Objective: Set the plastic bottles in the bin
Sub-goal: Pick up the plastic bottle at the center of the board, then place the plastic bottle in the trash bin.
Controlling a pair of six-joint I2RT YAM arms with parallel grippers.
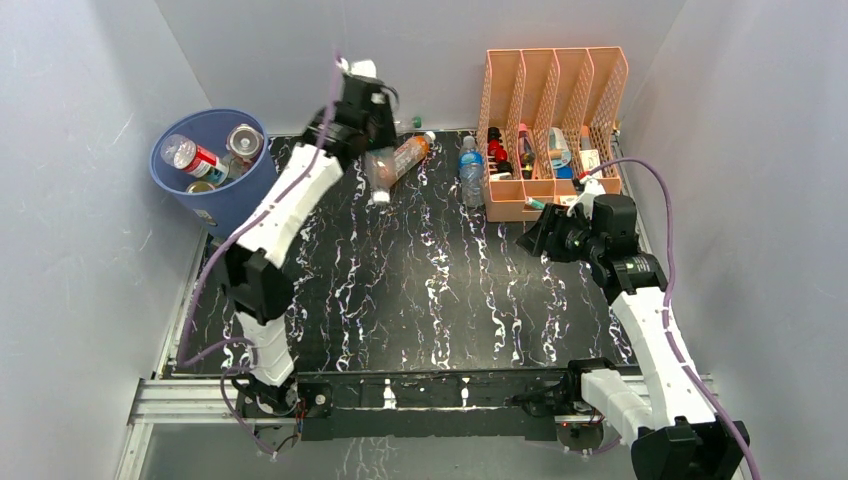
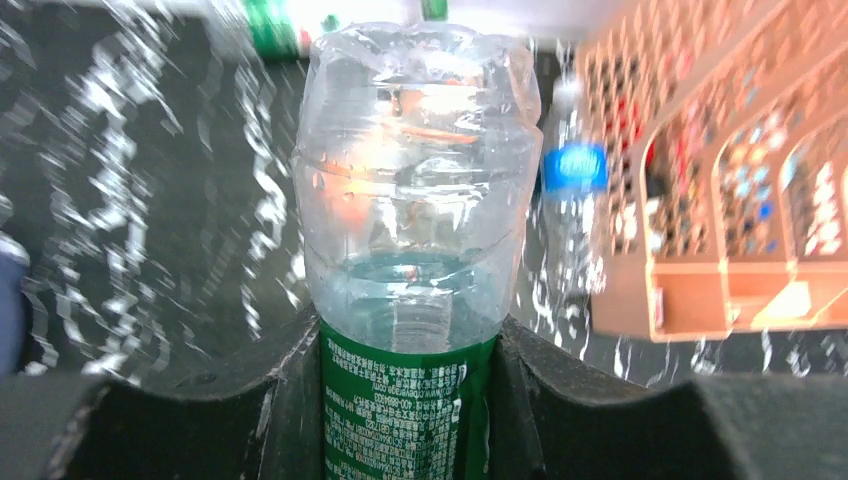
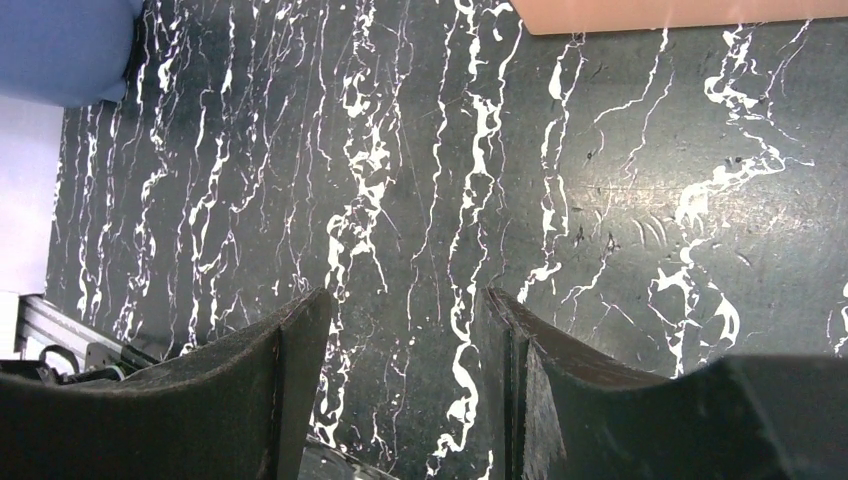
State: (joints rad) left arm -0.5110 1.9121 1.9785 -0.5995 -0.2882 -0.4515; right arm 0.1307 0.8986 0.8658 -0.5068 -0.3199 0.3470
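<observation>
My left gripper (image 1: 372, 148) is at the far side of the table, right of the bin (image 1: 215, 195). It is shut on a clear bottle with a green label (image 2: 412, 230); both fingers (image 2: 285, 400) press on the label. An orange bottle (image 1: 408, 156) lies just right of this gripper. Further right, a clear bottle with a blue label (image 1: 470, 172) lies beside the organizer and also shows in the left wrist view (image 2: 572, 215). The blue bin holds a red-labelled bottle (image 1: 195, 158) and others. My right gripper (image 1: 535, 232) hangs open over bare table (image 3: 405, 380), holding nothing.
A peach file organizer (image 1: 550, 110) with small bottles and tubes stands at the back right, just behind the right gripper. Grey walls close in the table on three sides. A metal rail (image 1: 420, 395) with both arm bases runs along the near edge.
</observation>
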